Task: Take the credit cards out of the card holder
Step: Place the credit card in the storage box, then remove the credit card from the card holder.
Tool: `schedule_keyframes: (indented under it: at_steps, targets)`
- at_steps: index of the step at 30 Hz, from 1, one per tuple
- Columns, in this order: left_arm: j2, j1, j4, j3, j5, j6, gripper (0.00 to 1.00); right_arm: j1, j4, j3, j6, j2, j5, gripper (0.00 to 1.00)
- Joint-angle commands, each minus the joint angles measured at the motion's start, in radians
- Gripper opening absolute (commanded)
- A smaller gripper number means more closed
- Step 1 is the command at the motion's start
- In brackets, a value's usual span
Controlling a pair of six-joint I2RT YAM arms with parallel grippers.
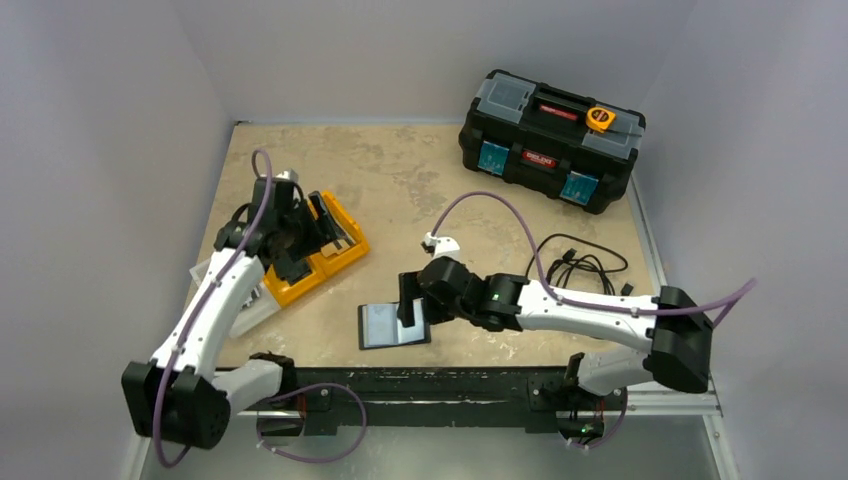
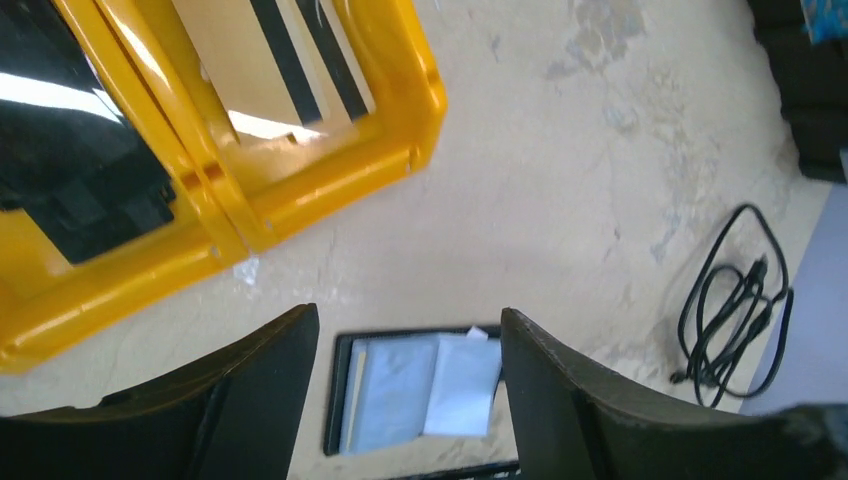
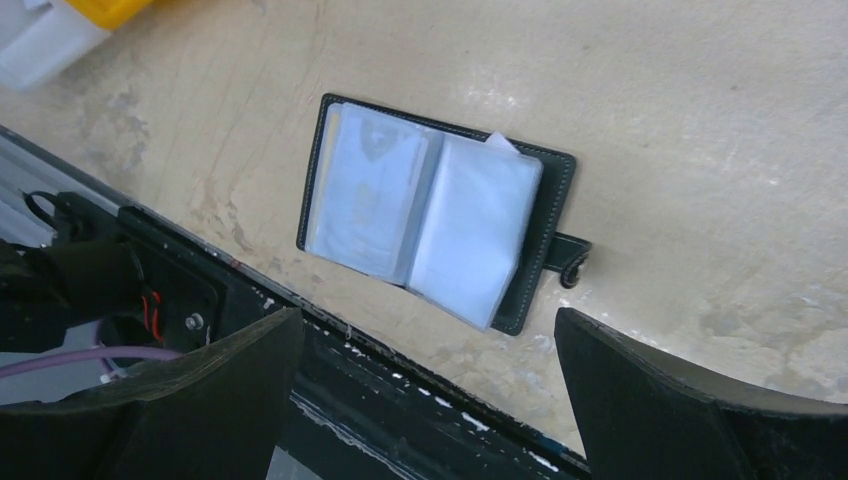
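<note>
The black card holder [image 1: 392,325] lies open and flat near the table's front edge. It shows grey-blue glossy sleeves in the right wrist view [image 3: 430,215] and in the left wrist view [image 2: 410,385]. A pale card [image 3: 365,195] sits inside its left sleeve. A tan card with dark stripes [image 2: 290,60] lies in the orange bin. My right gripper [image 1: 410,300] hovers over the holder's right half, open and empty [image 3: 428,320]. My left gripper [image 1: 325,228] is above the orange bin, open and empty [image 2: 408,312].
Two joined orange bins [image 1: 320,255] stand at the left; one holds a black item [image 2: 70,170]. A big black toolbox [image 1: 550,140] stands at the back right. A black cable [image 1: 580,268] lies coiled at the right. A clear white container [image 1: 240,300] sits beside the bins.
</note>
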Motion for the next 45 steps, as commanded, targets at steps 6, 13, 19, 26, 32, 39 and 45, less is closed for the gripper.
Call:
schedule_keyframes:
  at_steps: [6,13,19,26,32,39,45]
  targets:
    - [-0.327,-0.129,-0.113,-0.196,0.032,-0.007,0.68,0.137,-0.005,0.186,0.050,0.249,0.158,0.95]
    - [-0.481,-0.150,-0.180,-0.329,0.055,-0.021,0.68,0.158,-0.054,0.306,0.068,0.441,0.205,0.83]
    - [-0.493,-0.178,-0.177,-0.348,0.051,-0.040,0.68,0.164,-0.048,0.346,0.060,0.509,0.218,0.67]
    - [-0.487,-0.178,-0.128,-0.406,0.086,-0.076,0.68,0.173,-0.045,0.378,0.041,0.560,0.220,0.64]
    - [-0.495,-0.178,-0.130,-0.418,0.085,-0.088,0.67,0.174,-0.062,0.384,0.036,0.607,0.222,0.62]
    - [-0.464,-0.179,-0.109,-0.428,0.107,-0.083,0.67,0.167,-0.019,0.297,0.057,0.596,0.172,0.40]
    - [-0.418,-0.200,-0.060,-0.455,0.163,-0.082,0.64,0.135,0.065,0.174,0.068,0.545,0.108,0.17]
